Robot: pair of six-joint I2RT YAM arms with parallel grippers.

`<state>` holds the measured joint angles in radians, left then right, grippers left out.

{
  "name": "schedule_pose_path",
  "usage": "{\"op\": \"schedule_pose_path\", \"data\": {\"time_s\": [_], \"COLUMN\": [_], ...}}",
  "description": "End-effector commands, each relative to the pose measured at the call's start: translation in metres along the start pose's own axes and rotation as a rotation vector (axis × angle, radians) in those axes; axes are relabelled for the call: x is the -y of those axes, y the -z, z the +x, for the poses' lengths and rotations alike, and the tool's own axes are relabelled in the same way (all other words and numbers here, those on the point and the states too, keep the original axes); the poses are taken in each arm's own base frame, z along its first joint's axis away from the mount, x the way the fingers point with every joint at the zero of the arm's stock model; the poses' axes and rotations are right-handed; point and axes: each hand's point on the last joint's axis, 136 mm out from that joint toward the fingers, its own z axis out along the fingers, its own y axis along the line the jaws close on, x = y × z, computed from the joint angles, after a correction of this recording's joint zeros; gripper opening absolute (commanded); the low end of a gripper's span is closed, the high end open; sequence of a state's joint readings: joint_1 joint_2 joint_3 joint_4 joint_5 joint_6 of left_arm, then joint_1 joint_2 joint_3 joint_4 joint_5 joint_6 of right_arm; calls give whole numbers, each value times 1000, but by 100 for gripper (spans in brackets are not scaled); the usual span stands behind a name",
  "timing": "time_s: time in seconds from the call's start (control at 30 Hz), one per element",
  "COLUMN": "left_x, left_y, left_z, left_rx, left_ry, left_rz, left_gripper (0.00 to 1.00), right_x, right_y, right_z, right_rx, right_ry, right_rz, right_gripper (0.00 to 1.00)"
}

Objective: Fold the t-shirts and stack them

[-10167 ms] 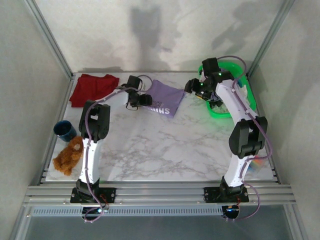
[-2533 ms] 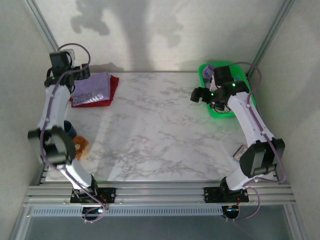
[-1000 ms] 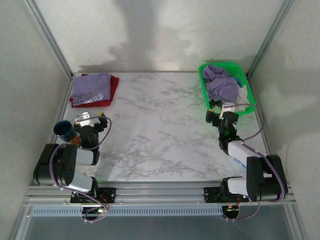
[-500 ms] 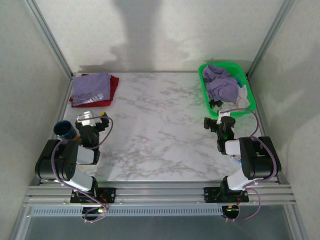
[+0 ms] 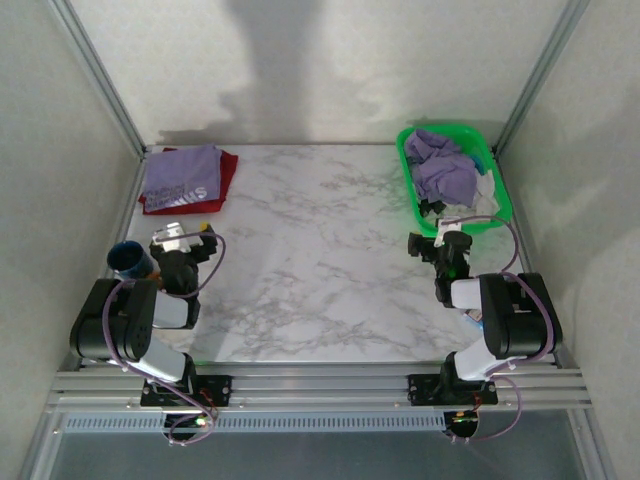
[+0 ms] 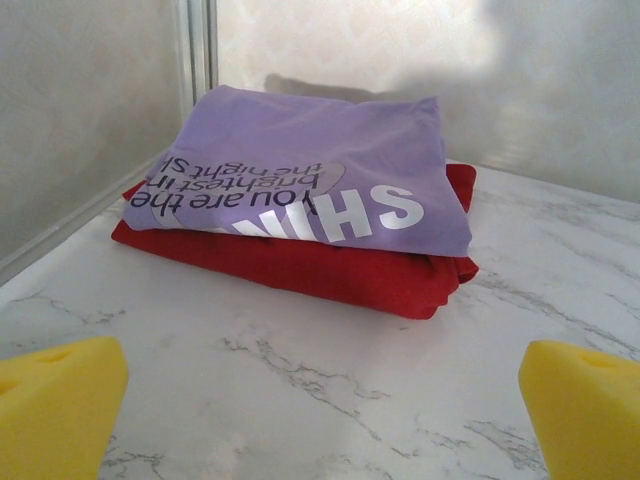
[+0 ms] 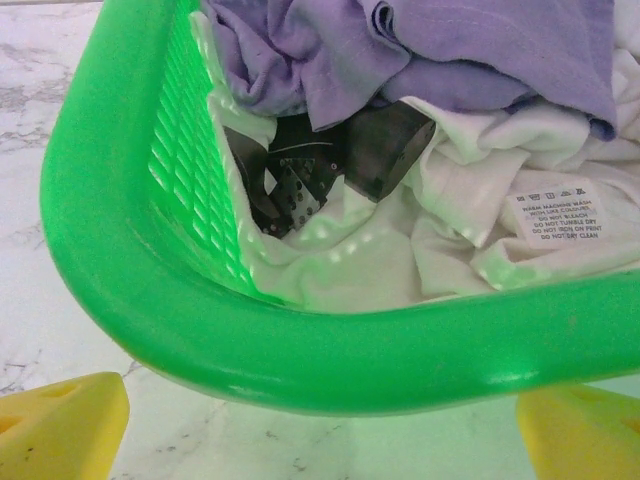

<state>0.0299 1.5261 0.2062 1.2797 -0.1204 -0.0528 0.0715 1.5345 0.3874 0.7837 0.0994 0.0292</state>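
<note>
Up close, the folded lavender t-shirt with white lettering lies flat on top of the folded dark red t-shirt, the pair stacked at the far left corner of the white marbled table. Its print faces me upside down: big white capitals reading "SHIN", and above them smaller dark words, "you are the" and then what looks like "brightest in the night". My left gripper sits low over the table, well short of that stack, its yellow pads spread wide with nothing between them. More crumpled lavender t-shirts are heaped in the green plastic basket at the far right. Under them lies a white cloth with a care label: "WARM MACHINE WASH, DO NOT BLEACH, DO NOT TUMBLE DRY, DO NOT IRON ON PRINT, DO NOT DRY CLEAN". My right gripper hangs just outside the basket's near rim, jaws released and empty.
</note>
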Motion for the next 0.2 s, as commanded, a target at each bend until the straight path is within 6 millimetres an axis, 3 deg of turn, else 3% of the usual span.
{"op": "schedule_pose_path", "data": {"time_s": [0.0,0.17], "left_x": [-2,-5], "left_y": [-2,0], "left_z": [-8,-8], "left_rx": [31,36], "left_ry": [21,26], "left_rz": [-14,-30], "left_gripper": [100,100], "right_x": [-2,-2], "right_y": [-2,-2], "right_z": [-13,-12], "right_rx": [35,37], "right_ry": [4,5], "right_rz": [-16,-15], "right_gripper": [99,99]}}
